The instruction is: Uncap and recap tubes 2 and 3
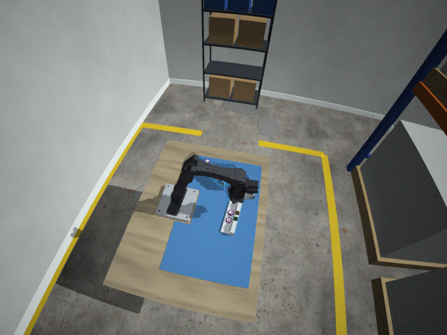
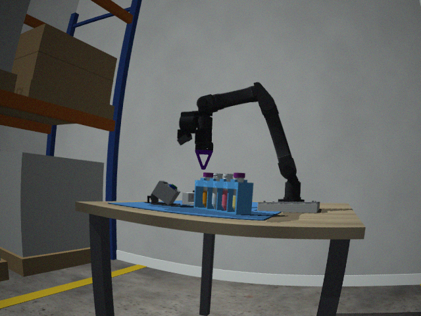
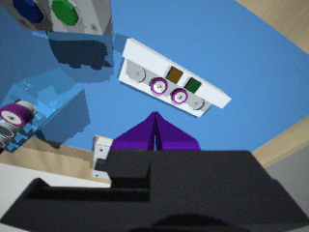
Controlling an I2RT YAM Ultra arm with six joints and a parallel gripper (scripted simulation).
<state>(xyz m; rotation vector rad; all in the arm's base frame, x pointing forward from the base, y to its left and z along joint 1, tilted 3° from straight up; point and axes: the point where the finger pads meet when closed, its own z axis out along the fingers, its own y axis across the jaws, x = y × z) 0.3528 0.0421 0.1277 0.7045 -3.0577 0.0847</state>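
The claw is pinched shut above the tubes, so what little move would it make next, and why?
Probably swing over to the blue key and press it. The gripper is shut and empty, two caps lie in the tray's middle nests, and the amber lamp looks unlit.

Wooden table (image 2: 306, 228) under blue mat (image 1: 205, 252) and grey base plate (image 1: 187, 212).

shelf rack (image 1: 203, 54), cardboard boxes (image 1: 223, 28), yellow floor tape (image 1: 334, 230)

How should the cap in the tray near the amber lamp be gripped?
Grip the cap by its round side wall, coming from straight above: it lies flat with its top up. The shut pincer would have to open first.
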